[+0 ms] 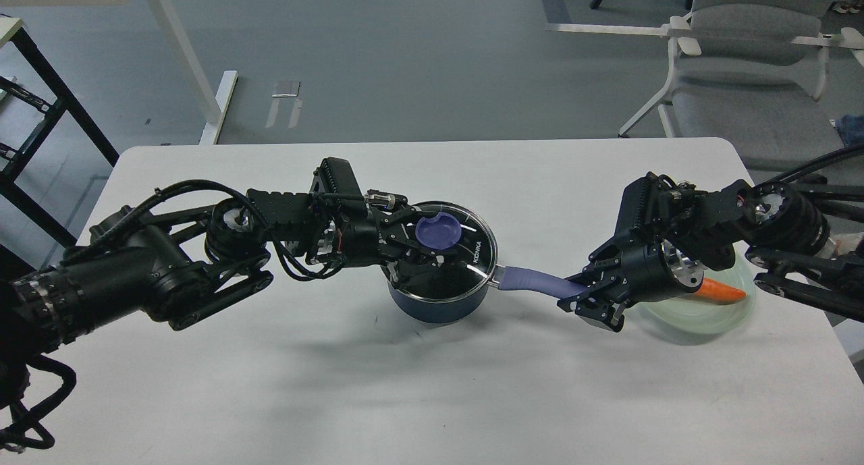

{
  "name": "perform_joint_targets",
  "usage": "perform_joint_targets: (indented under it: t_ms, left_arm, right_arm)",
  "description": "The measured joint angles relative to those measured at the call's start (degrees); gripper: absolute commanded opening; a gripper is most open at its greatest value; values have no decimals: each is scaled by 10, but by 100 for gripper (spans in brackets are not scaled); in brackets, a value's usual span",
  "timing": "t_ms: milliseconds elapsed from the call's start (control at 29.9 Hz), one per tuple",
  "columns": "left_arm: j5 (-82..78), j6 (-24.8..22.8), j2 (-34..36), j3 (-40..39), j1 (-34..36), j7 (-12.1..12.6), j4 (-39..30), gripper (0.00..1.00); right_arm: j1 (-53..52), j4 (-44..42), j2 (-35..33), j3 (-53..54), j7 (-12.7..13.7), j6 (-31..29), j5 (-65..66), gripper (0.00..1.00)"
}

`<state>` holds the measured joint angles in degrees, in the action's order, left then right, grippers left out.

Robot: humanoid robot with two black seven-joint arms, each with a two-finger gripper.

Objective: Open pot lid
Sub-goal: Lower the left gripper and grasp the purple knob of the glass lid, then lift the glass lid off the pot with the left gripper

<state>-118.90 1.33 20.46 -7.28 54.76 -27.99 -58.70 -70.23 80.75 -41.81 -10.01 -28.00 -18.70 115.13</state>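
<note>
The left pincer (426, 248) grips the purple knob (438, 231) of the glass lid (466, 239), which still sits on the dark pot (435, 303) mid-tabletop (337, 384). The right pincer (586, 302) clamps the pot's purple handle (533, 281), steadying it. The lid is likely rigid, breakable and slick; the knob is the sensible hold.

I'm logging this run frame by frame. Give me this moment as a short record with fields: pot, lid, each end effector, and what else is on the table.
pot: dark blue, mid-table
lid: glass, resting on the rim, purple knob
left end effector: at the knob, over the lid; grip unclear
right end effector: shut on the pot's purple handle
other: carrot in a clear bowl, right side
table: white
</note>
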Motion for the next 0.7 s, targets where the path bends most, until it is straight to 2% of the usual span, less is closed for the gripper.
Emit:
perform_joint_targets:
  t_ms: [67,201,468,702]
  left_arm:
    - [0,3,0,1,0,0,0,37]
    - [0,5,0,2,0,0,0,34]
    - [2,5,6,8,21,-1,-17,34]
    - [6,6,60,7,63,0,-47,34]
  right_arm:
    - [0,0,0,0,0,0,0,29]
    - [0,0,-1,0,0,1,0,29]
    - [0,0,-1,0,0,2,0,29]
    - [0,0,-1,0,0,1,0,29]
